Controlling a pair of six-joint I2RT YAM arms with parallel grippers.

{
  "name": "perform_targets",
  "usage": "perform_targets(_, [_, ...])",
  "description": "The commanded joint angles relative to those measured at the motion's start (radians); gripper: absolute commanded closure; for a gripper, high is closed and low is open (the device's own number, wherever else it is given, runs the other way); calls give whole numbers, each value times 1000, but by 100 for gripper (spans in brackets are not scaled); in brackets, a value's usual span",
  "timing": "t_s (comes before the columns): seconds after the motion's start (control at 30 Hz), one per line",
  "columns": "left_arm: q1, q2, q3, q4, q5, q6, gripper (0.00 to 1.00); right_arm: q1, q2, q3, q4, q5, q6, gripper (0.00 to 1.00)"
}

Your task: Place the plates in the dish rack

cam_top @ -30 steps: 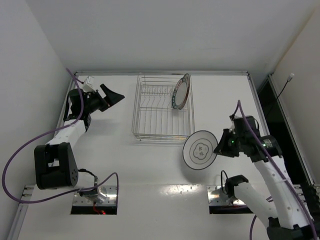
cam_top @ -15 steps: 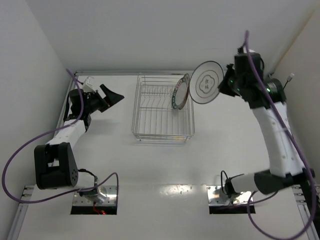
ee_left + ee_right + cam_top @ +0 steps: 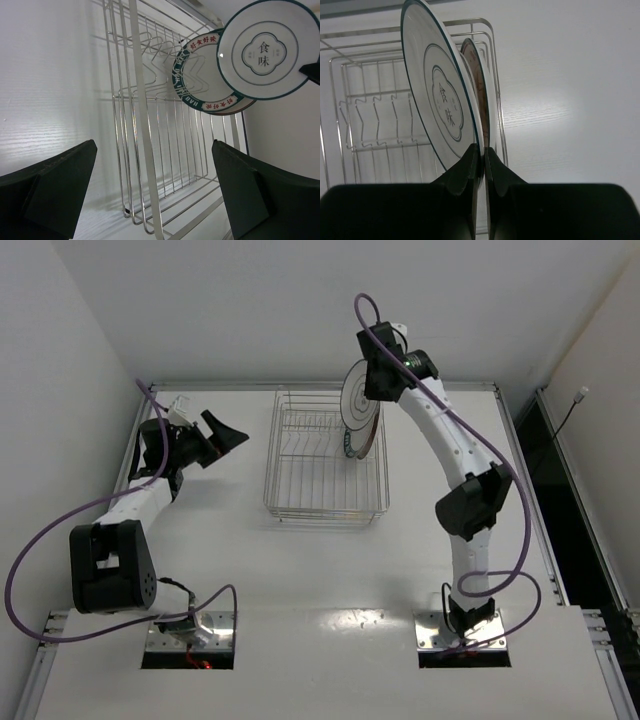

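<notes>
While one patterned-rim plate (image 3: 200, 103) stands inside the dish rack (image 3: 320, 470), the right pincer (image 3: 482, 150) pinches a grey-ringed plate (image 3: 445, 110) beside it; left pincer (image 3: 222, 433) spread.

The right gripper (image 3: 481, 155) clamps the rim of a white plate (image 3: 440, 100), on edge at the rack (image 3: 360, 32), beside a second plate (image 3: 480, 92).

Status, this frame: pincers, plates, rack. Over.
Left pincer open, idle beside silver wire dish rack. Right pincer shut on white round grey-ringed plate, held on edge over rack. Dark-patterned-rim round plate stands racked beside it. No obstruction seen.
</notes>
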Motion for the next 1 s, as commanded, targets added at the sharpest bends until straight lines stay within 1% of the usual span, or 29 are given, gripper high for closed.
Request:
perform_targets(0.0, [-4,-6,39,19,4,-8,0,-5,33,63,55,84,0,100])
perform_targets(0.1, [-4,3,39,28,4,-8,0,-5,85,72,55,104,0,100])
perform_targets(0.3, [-4,12,39,37,13,-17,0,4,116,48,95,128,0,100])
perform_targets(0.5, [-4,21,39,37,13,-17,0,47,217,68,84,168,0,100])
perform_targets(0.67, [-4,41,39,37,13,-17,0,90,263,57,63,168,23,100])
perform_targets(0.7, [-4,41,39,37,13,-17,0,107,263,46,63,168,23,99])
perform_targets(0.73, [-4,53,39,37,13,-17,0,107,263,22,63,168,35,96])
perform_targets(0.77, [-4,53,48,37,13,-17,0,120,249,8,63,139,35,96])
perform_targets(0.87, [-4,62,57,16,13,-5,0,121,220,-27,75,82,58,91])
perform_targets(0.93, [-4,63,66,5,2,4,0,121,194,-38,75,58,58,82])
perform_targets(0.97, [-4,76,66,-11,2,18,0,130,150,-38,75,58,46,77])
